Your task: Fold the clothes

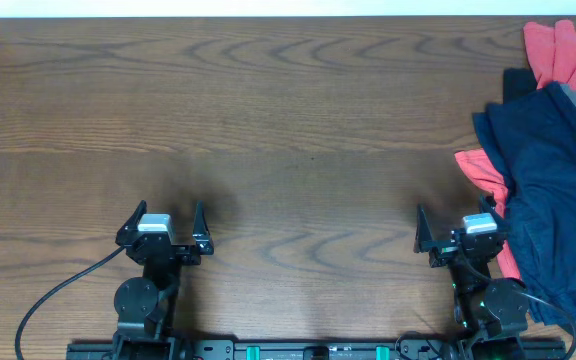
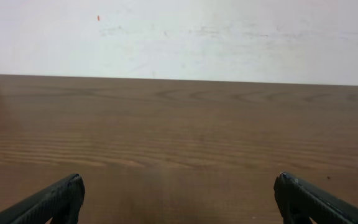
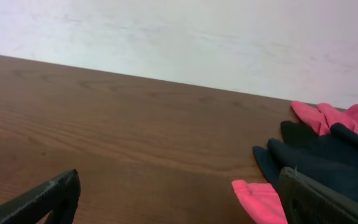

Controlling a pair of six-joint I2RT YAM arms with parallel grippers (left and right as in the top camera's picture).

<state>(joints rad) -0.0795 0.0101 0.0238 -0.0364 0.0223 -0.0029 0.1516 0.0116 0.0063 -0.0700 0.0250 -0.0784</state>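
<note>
The clothes lie in a heap at the table's right edge: dark navy cloth [image 1: 553, 190] on top, coral red cloth [image 1: 568, 50] showing at the back and a coral edge [image 1: 480, 170] at the heap's left side. In the right wrist view the navy cloth [image 3: 328, 158] and coral cloth [image 3: 260, 199] are at the right. My right gripper [image 1: 456, 216] [image 3: 178, 186] is open and empty, just left of the heap, its right finger next to the cloth. My left gripper [image 1: 166, 215] [image 2: 178, 190] is open and empty over bare wood, far from the clothes.
The brown wooden table [image 1: 288, 120] runs to a white wall [image 2: 179, 37] at the back. Both arm bases sit at the front edge, with a black cable [image 1: 58, 290] at the lower left.
</note>
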